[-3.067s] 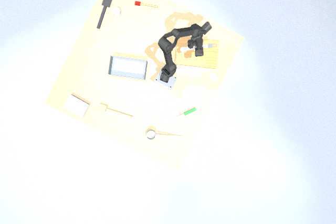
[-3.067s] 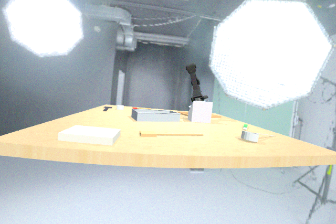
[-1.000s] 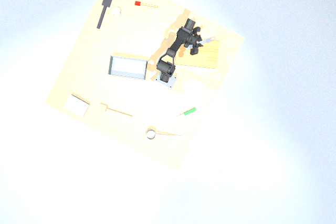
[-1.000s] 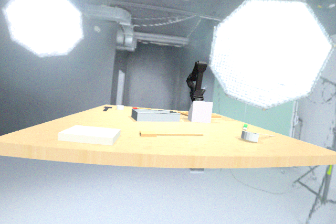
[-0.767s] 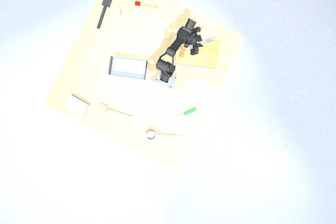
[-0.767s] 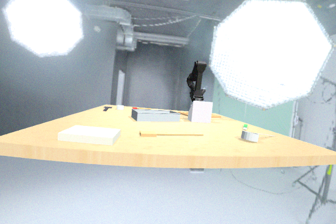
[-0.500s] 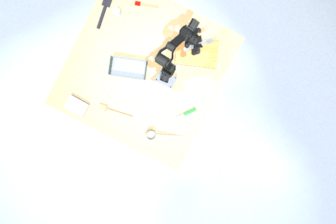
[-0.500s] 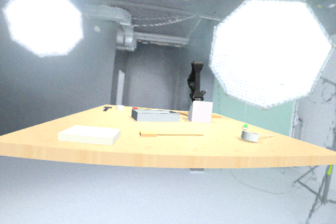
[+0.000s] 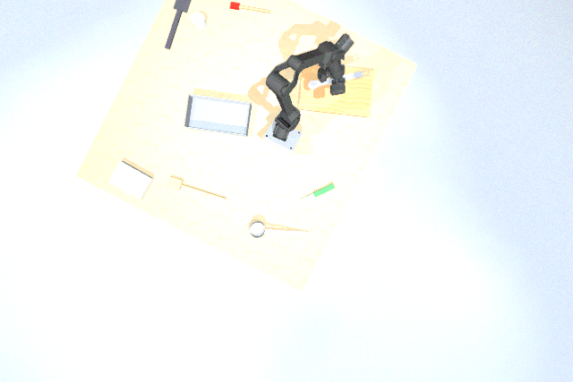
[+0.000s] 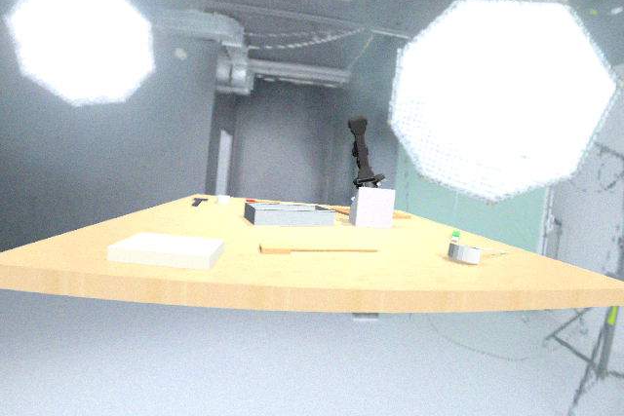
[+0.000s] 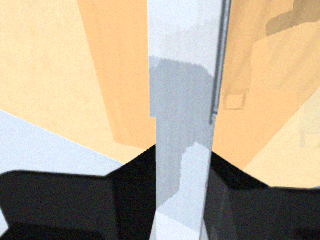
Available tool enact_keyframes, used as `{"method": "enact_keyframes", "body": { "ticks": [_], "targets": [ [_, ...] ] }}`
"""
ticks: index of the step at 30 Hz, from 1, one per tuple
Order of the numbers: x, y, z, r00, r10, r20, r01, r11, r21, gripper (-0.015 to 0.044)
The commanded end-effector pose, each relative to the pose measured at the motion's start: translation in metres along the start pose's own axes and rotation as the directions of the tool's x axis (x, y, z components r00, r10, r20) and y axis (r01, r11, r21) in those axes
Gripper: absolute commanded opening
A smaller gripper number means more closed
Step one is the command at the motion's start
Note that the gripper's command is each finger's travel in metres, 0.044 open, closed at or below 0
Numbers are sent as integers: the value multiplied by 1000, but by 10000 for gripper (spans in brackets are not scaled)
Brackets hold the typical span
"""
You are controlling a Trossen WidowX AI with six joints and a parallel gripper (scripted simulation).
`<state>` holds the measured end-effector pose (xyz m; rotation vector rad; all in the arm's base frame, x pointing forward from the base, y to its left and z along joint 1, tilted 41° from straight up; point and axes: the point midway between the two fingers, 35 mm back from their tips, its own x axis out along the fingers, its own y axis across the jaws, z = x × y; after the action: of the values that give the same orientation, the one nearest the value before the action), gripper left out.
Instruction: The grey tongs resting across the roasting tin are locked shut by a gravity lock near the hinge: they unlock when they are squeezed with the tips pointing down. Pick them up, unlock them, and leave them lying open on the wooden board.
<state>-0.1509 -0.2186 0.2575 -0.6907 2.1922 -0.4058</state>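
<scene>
Jaws: closed on the grey tongs [image 9: 351,76] [image 10: 381,182] [image 11: 182,90]; gripper [image 9: 330,80] [image 10: 369,182] [image 11: 178,148] straddles their shaft.
Tongs position: over the wooden board [image 9: 342,102] [image 10: 402,216] [image 11: 120,75], apparently raised.
Long axis: in the top view, roughly along the board's upper edge, right end slightly higher in that view; passes lengthwise between the fingers. Vertical tilt and tip end: cannot tell.
Lock: state not visible.
Next move: judged to need tips down before squeezing; confirm orientation first.
Hazard: low clearance could make the tips strike the board.
Roasting tin [image 9: 187,112] [image 10: 290,217]: left of the board, tongs removed.
Arm base [image 9: 295,140]: below-left of the board.
</scene>
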Motion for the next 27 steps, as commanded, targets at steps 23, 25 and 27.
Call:
{"method": "enact_keyframes", "body": {
  "ticks": [23, 25, 27],
  "targets": [
    [35, 1, -1, 886, -146, 441, 94, 986, 137, -150],
    [35, 1, -1, 885, -147, 443, 95, 986, 139, -150],
    [35, 1, -1, 885, -147, 443, 95, 986, 139, -150]
  ]
}}
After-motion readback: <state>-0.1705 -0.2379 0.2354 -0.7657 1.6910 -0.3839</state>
